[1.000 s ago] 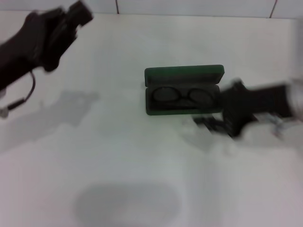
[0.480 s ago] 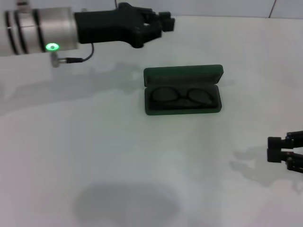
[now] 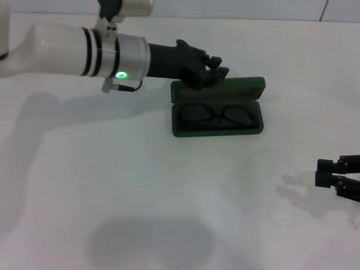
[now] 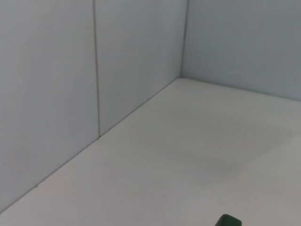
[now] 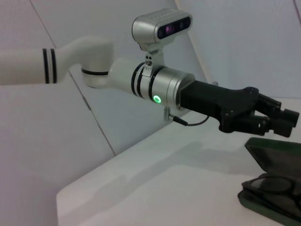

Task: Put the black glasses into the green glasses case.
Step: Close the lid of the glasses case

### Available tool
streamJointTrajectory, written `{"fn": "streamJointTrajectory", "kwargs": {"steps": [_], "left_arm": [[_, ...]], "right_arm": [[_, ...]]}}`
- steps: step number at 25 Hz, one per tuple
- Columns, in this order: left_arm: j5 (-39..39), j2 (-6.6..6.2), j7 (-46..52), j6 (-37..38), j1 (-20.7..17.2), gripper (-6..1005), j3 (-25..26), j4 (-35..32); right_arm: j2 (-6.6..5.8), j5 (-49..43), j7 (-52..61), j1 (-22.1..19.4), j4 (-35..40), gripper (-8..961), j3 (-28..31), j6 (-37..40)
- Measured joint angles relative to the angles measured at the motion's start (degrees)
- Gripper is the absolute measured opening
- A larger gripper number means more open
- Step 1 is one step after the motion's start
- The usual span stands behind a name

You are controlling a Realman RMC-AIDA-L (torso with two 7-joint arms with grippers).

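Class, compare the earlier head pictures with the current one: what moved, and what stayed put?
The left gripper swung in from the far left to the lid of the case. The right gripper drew back from the case to the right edge. The case, open, and the glasses inside it did not move.

black glasses (image 3: 216,114) in green glasses case (image 3: 218,90), left gripper (image 3: 216,71) behind

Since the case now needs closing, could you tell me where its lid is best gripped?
Grip the lid's free far edge of the green glasses case, coming from behind: it stands open behind the black glasses, hinged along the tray. The left gripper is there.
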State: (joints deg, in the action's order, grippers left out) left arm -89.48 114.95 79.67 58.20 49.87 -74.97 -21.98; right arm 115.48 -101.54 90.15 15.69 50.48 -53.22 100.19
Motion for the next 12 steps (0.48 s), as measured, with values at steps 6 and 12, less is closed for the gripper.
{"fn": "streamJointTrajectory", "kwargs": {"steps": [6, 12], "left_arm": [[-0.2, 1.27, 0.0, -2.7, -0.1, 234, 0.0, 0.4], [-1.1, 1.57, 0.6, -3.4, -0.1, 212, -0.3, 0.6]], "right_arm": [[0.00, -0.8, -0.4, 1.0, -1.6, 263, -0.3, -1.4], [0.00, -0.8, -1.4, 1.5, -3.3, 264, -0.3, -1.8]]}}
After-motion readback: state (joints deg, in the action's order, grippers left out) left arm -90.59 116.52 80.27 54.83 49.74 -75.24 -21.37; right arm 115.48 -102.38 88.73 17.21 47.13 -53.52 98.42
